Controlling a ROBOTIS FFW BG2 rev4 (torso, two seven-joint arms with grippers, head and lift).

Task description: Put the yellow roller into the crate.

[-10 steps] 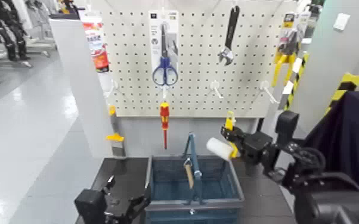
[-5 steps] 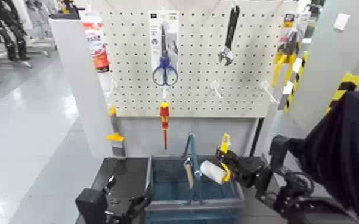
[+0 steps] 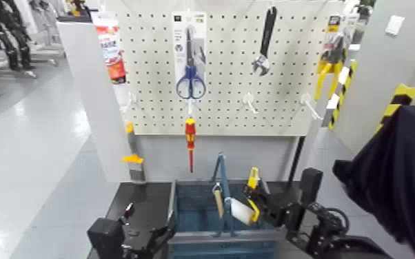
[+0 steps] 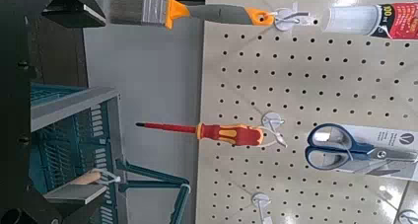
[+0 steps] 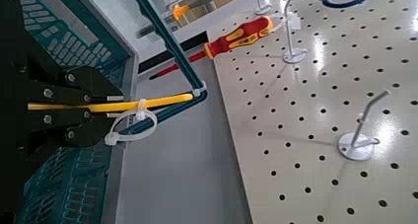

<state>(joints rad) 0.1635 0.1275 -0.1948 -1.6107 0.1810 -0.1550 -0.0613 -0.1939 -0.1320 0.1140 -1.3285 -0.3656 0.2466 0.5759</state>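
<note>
The yellow roller [image 3: 239, 211] hangs with its white sleeve low over the right half of the crate [image 3: 183, 238], close to the upright handle. Its yellow handle [image 3: 254, 182] points up and back. My right gripper [image 3: 268, 204] is shut on that handle, just inside the crate's right rim. In the right wrist view the yellow handle [image 5: 118, 105] runs between the black fingers, with the slatted crate [image 5: 69, 27] beyond. I cannot tell whether the sleeve touches the crate floor. My left gripper [image 3: 145, 224] is held open above the black table left of the crate.
A wooden-handled hammer [image 3: 218, 200] leans against the crate's upright handle [image 3: 222, 180]. Above, a pegboard [image 3: 224, 83] holds a red-and-yellow screwdriver [image 3: 190, 138], blue scissors [image 3: 191, 83], a wrench [image 3: 265, 41] and bare hooks [image 5: 355, 140]. A dark cloth-covered object [image 3: 403, 179] stands at right.
My right gripper has carried the roller down and to the left, from above the crate's right rim to low over its right half. The left arm has stayed put.
</note>
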